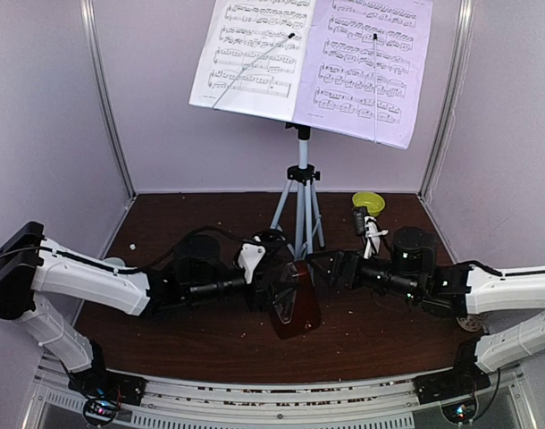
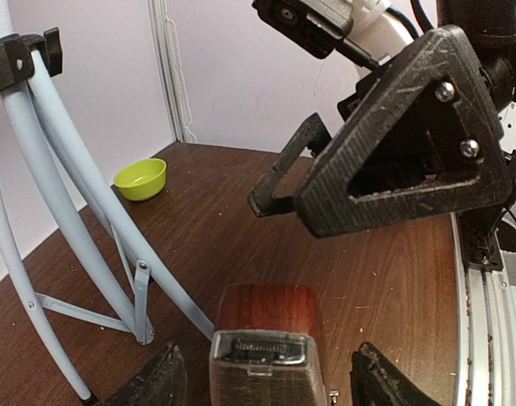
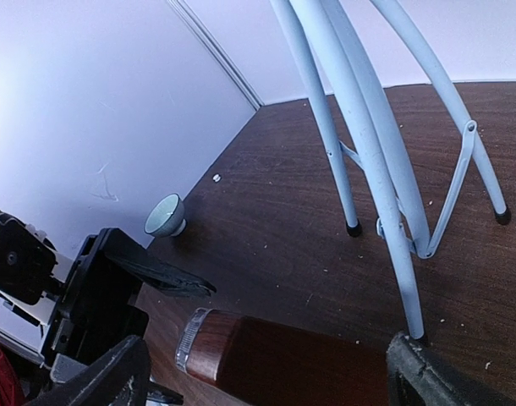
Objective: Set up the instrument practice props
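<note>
- Squarely between the left jaws sits the metronome (image 1: 295, 302), a small red-brown pyramid. A clear cover lies over its front, and dark works show under the cover near the top.
- Left jaws: parted, with the fingers (image 2: 156, 382) one on each side of the metronome's top. A narrow gap shows on both sides, so nothing is gripped.
- Right jaws: spread wide and holding nothing. Their fingers (image 3: 448, 376) hang close beside the metronome, on the side opposite the left jaws, and do not appear to touch it.
- The metronome stands on the brown bench (image 1: 201, 344) near its middle. The left arm (image 1: 94, 281) reaches in from one side and the right arm (image 1: 505, 290) from the other.
- Just behind the metronome is the tripod (image 1: 301, 210), its pale silver legs splayed and its black-tipped feet on the bench.
- On top of the stand, the left page (image 1: 250, 54) and the right page (image 1: 366, 67) of printed sheet music lie side by side. A thin wire arm crosses each one, and the desk behind them is hidden.
- A yellow-green bowl (image 1: 369, 202) sits upright at the back right of the bench, right of the tripod and well apart from the metronome. Its inside shows only plain glaze.
- A small cup (image 3: 165, 216) sits near the left wall, pale inside. I cannot tell what it contains.
</note>
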Robot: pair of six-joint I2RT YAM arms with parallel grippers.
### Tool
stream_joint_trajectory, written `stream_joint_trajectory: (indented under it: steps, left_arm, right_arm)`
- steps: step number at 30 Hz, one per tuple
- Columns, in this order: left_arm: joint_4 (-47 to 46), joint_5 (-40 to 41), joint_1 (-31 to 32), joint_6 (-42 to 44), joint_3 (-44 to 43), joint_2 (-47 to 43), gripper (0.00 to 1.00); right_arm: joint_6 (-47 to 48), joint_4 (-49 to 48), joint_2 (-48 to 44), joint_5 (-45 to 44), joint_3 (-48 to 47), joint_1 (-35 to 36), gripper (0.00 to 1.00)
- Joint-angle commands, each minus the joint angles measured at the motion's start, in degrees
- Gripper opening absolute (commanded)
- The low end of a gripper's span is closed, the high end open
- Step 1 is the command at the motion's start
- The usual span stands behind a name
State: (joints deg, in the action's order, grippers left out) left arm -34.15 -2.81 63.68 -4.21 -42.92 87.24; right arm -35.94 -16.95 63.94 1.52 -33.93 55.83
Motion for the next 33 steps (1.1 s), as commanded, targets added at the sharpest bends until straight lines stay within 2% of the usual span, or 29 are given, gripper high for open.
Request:
stream_joint_trajectory:
  steps: [1,16,22,33]
  left_arm:
    - [-0.92,-4.27,-1.08,-0.19,-0.16,-0.34,0.65]
    - [0.12,-6.04,-1.44,-0.08,-2.19,0.94,0.53]
    - [0.49,-6.90,-1.54,0.29,-3.12,1.45,0.52]
    - [-1.52,-7.83,-1.54,1.07,-1.48,0.45,0.41]
  right_arm:
    - [-2.77,-3.95,2.34,1.56,-1.98,0.36,0.97]
    - [-6.42,-7.97,8.83,2.43,0.05,0.30,0.96]
    - [-6.78,-8.32,9.45,1.73,2.28,0.21,0.96]
    - [-7.06,-7.59,10.85,-0.03,4.08,0.09,0.95]
